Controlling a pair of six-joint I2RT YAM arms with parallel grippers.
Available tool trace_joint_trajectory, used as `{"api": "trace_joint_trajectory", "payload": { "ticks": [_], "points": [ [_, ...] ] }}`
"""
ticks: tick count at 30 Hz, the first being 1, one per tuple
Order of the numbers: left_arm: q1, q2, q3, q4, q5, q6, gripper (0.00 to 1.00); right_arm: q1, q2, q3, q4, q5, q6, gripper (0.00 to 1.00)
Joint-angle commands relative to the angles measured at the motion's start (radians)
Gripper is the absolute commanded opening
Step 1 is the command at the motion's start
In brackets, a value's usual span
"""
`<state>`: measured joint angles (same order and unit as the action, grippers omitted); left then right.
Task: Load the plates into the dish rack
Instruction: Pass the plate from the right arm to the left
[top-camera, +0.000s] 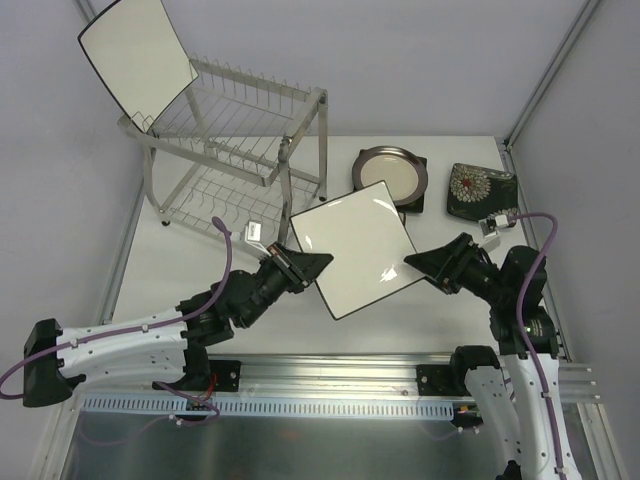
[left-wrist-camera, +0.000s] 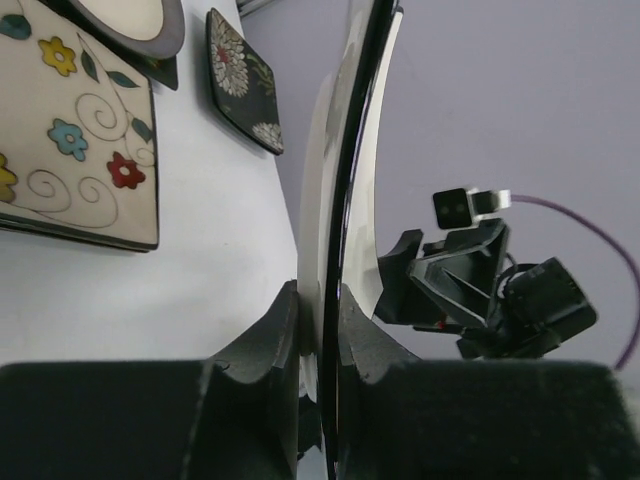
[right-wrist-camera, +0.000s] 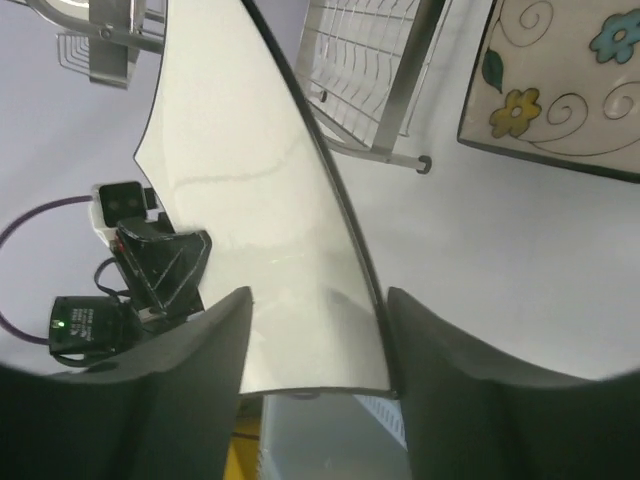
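Observation:
A white square black-rimmed plate (top-camera: 355, 255) hangs in the air at mid-table. My left gripper (top-camera: 308, 265) is shut on its left edge; the left wrist view shows the plate edge-on (left-wrist-camera: 350, 150) clamped between the fingers (left-wrist-camera: 265, 335). My right gripper (top-camera: 420, 262) is open, its fingers (right-wrist-camera: 440, 340) straddling the plate's right edge (right-wrist-camera: 250, 200). A second white black-rimmed plate (top-camera: 135, 55) stands tilted on the silver dish rack's (top-camera: 240, 150) top tier. A cream flowered plate (left-wrist-camera: 70, 120) lies on the table under the held plate.
A round cream grey-rimmed plate (top-camera: 390, 172) rests on a dark square plate at the back. A dark plate with white blooms (top-camera: 480, 190) lies at the back right. Grey walls close in both sides.

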<state>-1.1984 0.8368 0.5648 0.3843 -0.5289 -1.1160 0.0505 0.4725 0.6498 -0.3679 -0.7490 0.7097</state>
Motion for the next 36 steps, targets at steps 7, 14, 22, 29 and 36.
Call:
{"api": "trace_joint_trajectory", "payload": {
  "ticks": [7,14,22,29,36],
  "points": [
    [-0.007,-0.077,0.032,0.133,0.001,0.229,0.00,0.006,0.029,0.203,-0.227,0.066,-0.282,0.91],
    [-0.007,-0.102,0.089,0.119,0.066,0.493,0.00,0.008,0.069,0.366,-0.431,0.240,-0.478,1.00],
    [-0.007,-0.096,0.251,0.074,0.129,0.798,0.00,0.006,0.043,0.399,-0.526,0.448,-0.530,1.00],
    [0.026,-0.048,0.400,0.070,0.219,0.961,0.00,0.006,-0.034,0.334,-0.520,0.562,-0.504,1.00],
    [0.262,0.037,0.595,0.030,0.493,0.911,0.00,0.008,-0.084,0.269,-0.499,0.593,-0.473,1.00]
  ]
}}
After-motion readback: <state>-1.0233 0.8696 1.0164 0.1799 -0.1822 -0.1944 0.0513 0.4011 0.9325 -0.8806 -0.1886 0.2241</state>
